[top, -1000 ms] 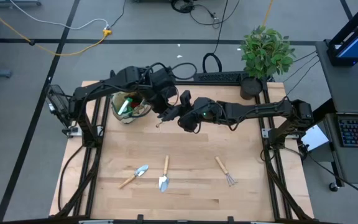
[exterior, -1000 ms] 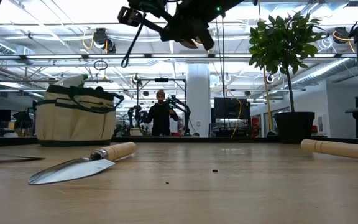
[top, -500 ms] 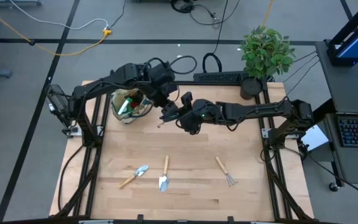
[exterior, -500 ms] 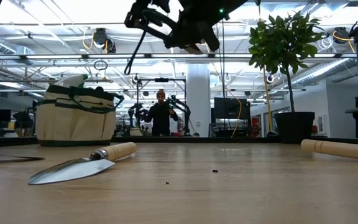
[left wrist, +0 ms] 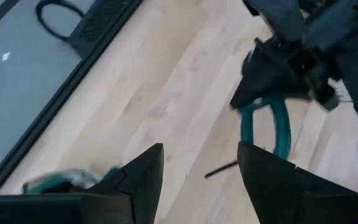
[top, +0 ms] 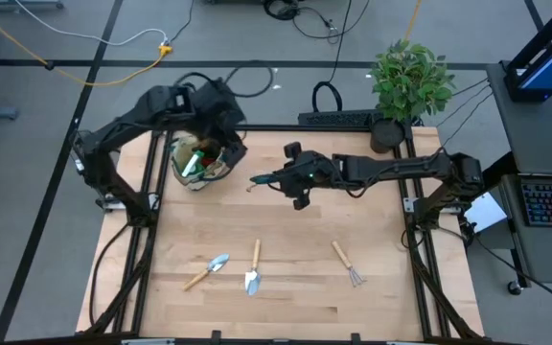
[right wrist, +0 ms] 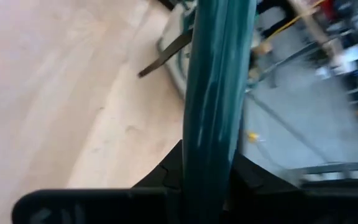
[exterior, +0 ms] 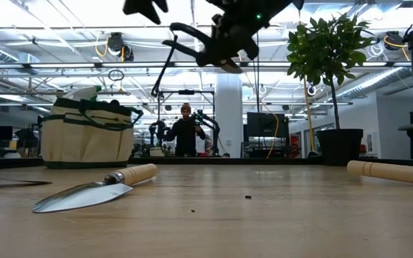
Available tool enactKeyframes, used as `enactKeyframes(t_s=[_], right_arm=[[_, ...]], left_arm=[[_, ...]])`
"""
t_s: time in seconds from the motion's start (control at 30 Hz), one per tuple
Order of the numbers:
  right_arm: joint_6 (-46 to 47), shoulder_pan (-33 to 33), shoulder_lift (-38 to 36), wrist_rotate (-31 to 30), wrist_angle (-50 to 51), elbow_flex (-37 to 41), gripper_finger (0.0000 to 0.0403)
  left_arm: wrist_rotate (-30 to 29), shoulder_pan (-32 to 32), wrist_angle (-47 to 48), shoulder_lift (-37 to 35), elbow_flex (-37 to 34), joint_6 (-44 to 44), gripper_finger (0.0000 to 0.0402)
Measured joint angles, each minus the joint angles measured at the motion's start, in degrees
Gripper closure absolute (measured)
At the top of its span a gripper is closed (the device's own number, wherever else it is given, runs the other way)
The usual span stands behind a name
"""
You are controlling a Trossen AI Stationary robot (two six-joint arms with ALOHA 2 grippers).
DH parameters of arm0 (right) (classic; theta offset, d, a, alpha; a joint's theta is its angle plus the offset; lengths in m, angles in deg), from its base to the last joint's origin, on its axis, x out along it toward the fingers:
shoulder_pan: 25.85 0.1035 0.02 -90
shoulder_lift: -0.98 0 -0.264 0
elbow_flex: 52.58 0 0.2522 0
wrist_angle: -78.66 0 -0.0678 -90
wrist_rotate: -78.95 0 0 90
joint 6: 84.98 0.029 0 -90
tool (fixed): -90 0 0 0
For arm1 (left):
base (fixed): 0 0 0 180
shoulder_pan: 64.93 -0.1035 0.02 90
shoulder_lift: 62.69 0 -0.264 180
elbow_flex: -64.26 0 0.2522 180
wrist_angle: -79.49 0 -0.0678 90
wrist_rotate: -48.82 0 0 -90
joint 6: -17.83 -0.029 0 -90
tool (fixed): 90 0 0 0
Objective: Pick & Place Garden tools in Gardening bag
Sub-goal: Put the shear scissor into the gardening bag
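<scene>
Dark pruning shears with teal handles [top: 260, 180] hang in the air above the middle of the table, and my right gripper [top: 278, 178] is shut on them. My left gripper [top: 230, 150] is open and holds nothing. It stands above the right rim of the tan gardening bag [top: 202, 165], clear of the shears. The bag stands at the far left with green things inside. Two trowels [top: 209, 268] [top: 253, 269] and a fork rake [top: 347, 263] lie flat on the near part of the table. My right gripper pinches one teal handle [right wrist: 213, 143] of the shears between its two fingers. The fingers slant down and point toward the table's left, and the handle runs along them. The shears [exterior: 186, 37] stick out past the fingertips, lifted well clear of the table.
A leafy potted plant [top: 410, 81] stands at the far right corner. Bare wood lies between the bag and the tools near the front edge. A person [exterior: 186, 132] stands in the room beyond the table.
My left gripper has opened and let go of the shears. It has drawn back toward the table's far left, over the bag. My right gripper has stayed shut on the shears, which now hang from it alone, stretched out toward the left.
</scene>
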Motion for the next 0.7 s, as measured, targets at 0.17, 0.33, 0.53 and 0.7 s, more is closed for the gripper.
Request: enactKeyframes(t_s=[0.17,0.33,0.53,0.7], right_arm=[[5.1,-1.1,-0.3,8.2,2.9,0.0,0.0361],[8.3,-2.8,-0.4,16.3,1.9,0.0,0.0361],[14.3,-6.2,-0.4,26.0,-1.4,0.0,0.0361],[20.1,-9.3,-0.4,34.9,-5.6,0.0,0.0361]], left_arm=[[-4.1,4.6,2.1,-2.0,-2.1,3.0,0.0202],[-9.3,9.9,1.7,-2.7,-7.6,3.8,0.0202],[-11.7,13.0,-3.3,-5.4,-14.5,5.9,0.0202],[-12.2,13.8,-12.3,-10.8,-22.6,7.0,0.0202]])
